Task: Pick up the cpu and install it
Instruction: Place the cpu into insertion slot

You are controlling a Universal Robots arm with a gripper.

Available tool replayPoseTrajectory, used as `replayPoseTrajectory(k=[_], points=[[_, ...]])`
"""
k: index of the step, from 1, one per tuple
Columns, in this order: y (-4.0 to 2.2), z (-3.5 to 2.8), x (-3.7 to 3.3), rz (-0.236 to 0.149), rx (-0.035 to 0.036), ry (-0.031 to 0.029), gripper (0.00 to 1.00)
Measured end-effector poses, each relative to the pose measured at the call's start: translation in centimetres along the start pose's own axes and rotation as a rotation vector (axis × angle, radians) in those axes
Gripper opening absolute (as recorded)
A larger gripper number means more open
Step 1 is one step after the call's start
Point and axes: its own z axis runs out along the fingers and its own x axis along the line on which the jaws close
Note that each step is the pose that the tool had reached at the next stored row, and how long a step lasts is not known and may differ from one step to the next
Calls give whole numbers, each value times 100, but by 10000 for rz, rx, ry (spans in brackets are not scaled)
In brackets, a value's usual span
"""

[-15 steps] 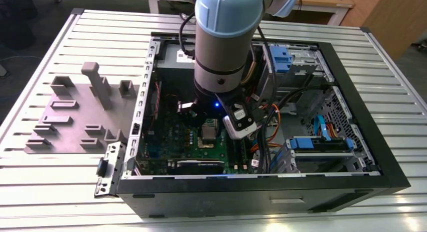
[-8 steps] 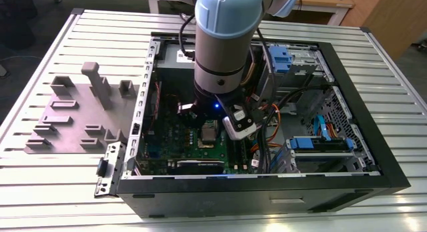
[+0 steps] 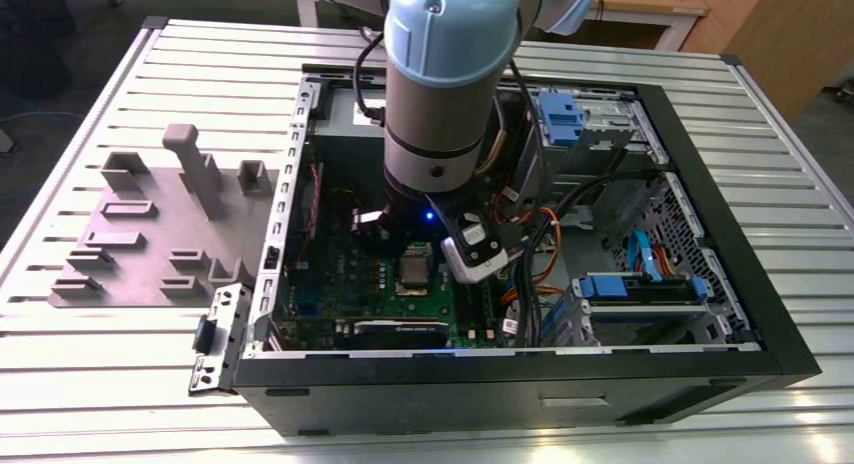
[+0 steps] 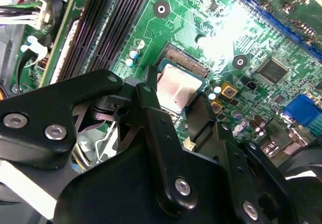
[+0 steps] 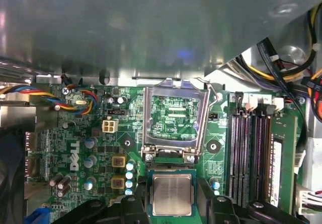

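Observation:
The cpu point(image 4: 176, 89) point(image 5: 172, 194) is a small silver-grey square with a paler rim. It hangs just over the open socket point(image 5: 173, 167) of the green motherboard point(image 5: 100, 148) point(image 4: 251, 43), and a strip of socket contacts point(image 4: 185, 63) shows past its edge. My gripper point(image 4: 173, 100) point(image 5: 172, 209) is shut on it, with one black finger point(image 4: 151, 118) against each of two opposite sides. In the exterior view the arm point(image 3: 434, 94) reaches down into the black computer case point(image 3: 534, 362).
The socket's metal load plate point(image 5: 150, 123) stands flipped open beside the cpu. Memory slots point(image 5: 249, 153) and bundled cables point(image 5: 75, 95) flank the socket. A grey-purple moulded plate point(image 3: 147, 234) lies at the exterior view's left; blue drive bays point(image 3: 641, 289) sit inside the case.

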Motion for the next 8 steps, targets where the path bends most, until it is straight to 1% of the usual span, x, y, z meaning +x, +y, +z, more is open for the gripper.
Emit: replayPoseTrajectory(k=[4, 8], points=[[-10, 26, 3, -18, 1, 23, 47], [-16, 53, 2, -18, -1, 34, 47]])
